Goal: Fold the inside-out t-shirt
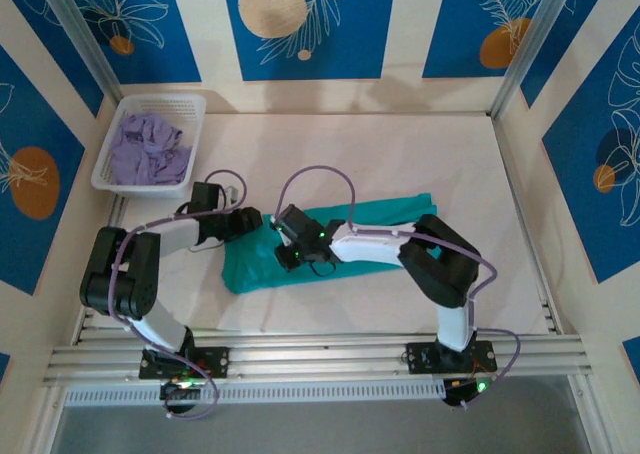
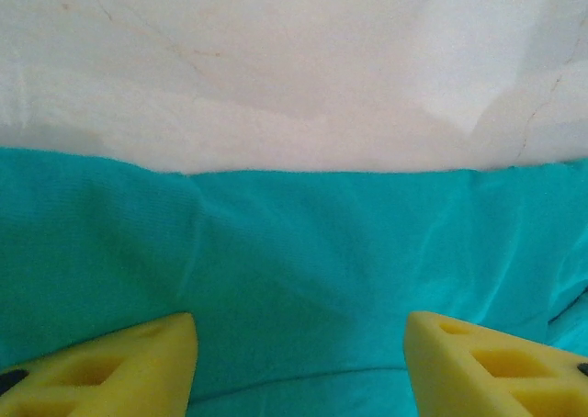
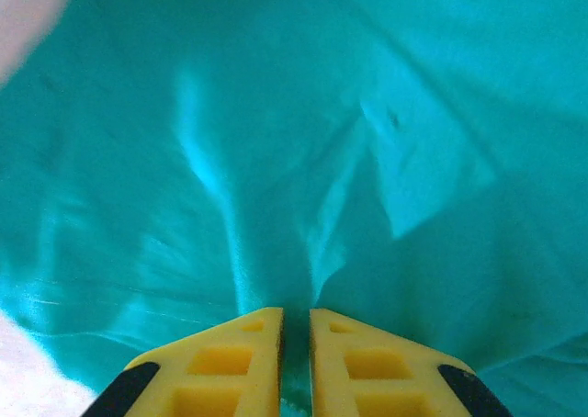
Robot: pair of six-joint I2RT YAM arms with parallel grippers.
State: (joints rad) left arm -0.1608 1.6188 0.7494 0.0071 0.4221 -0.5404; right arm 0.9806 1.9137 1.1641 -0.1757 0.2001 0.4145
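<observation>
Teal t-shirt [image 1: 385, 214] lies bunched in a long strip mid-table, near both arms. The right gripper [image 3: 296, 316] is pinched on a raised fabric ridge at its left part. The left gripper [image 2: 300, 348], jaws apart, hangs over the shirt's left edge, white cloth [image 1: 400, 149] beyond. Far left corner: white basket [image 1: 118, 114] holding lavender garment [image 1: 150, 146].

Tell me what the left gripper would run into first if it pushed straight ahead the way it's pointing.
Most likely the teal t-shirt: in its wrist view the open left gripper aims at the fabric, with the white table cover beyond the shirt's edge. The depth is hard to judge.
</observation>
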